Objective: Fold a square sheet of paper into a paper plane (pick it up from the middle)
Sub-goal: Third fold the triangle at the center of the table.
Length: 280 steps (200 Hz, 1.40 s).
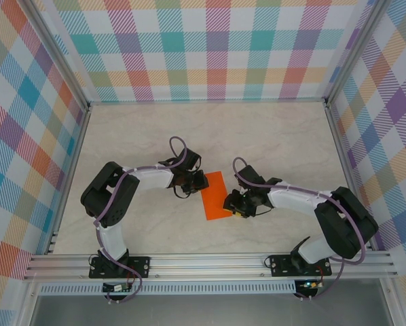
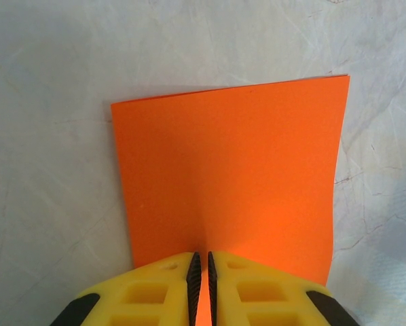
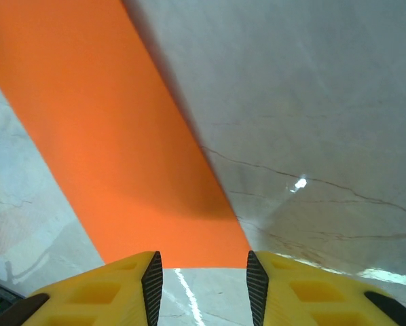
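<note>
The sheet of paper [image 1: 215, 195] is a bright orange rectangle lying in the middle of the pale marble table [image 1: 271, 136]. My left gripper [image 1: 197, 180] is at its left long edge. In the left wrist view the paper [image 2: 230, 170] runs into the narrow slit between the yellow fingers, and the left gripper [image 2: 201, 268] is shut on it. My right gripper [image 1: 229, 202] is at the paper's near right corner. In the right wrist view the right gripper [image 3: 204, 272] is open over bare table, with the paper's [image 3: 121, 156] short edge just ahead of its fingertips.
Checked fabric walls [image 1: 210, 47] close the table at the back and both sides. An aluminium rail [image 1: 210, 265] runs along the near edge by the arm bases. Bare tabletop lies behind and to either side of the paper.
</note>
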### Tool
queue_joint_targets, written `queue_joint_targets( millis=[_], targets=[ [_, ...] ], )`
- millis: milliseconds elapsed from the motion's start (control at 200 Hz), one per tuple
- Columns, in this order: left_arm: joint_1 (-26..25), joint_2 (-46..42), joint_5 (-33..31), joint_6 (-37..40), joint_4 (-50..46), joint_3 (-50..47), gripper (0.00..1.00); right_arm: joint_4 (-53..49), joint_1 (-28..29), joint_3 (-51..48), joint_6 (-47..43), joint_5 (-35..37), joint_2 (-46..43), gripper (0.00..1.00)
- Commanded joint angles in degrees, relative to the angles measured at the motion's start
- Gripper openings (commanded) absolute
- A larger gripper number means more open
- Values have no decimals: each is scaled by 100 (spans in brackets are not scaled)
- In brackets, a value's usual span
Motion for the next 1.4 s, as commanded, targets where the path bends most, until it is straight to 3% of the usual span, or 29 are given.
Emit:
queue_joint_targets(
  millis=[0,370,595,860,1160,1395],
  targets=[
    [-36,178,-16,-23,-332,-249,15,261,62,-48,94,-220,274,40],
    [-36,157,9,-48,-317,-274,15,748,173,449,67,-433,697,37],
    [-35,155,45,-53,-314,-280,15,446,167,975,-132,-299,807,38],
    [-36,124,34,-45,-336,-285,15,323,76,1063,-296,-149,743,46],
    [-36,119,53,-39,-350,-280,15,85,-183,1389,-1106,-524,913,52],
    [-36,110,26,-32,-367,-284,15,148,-338,1318,-1269,-786,1034,47]
  ],
)
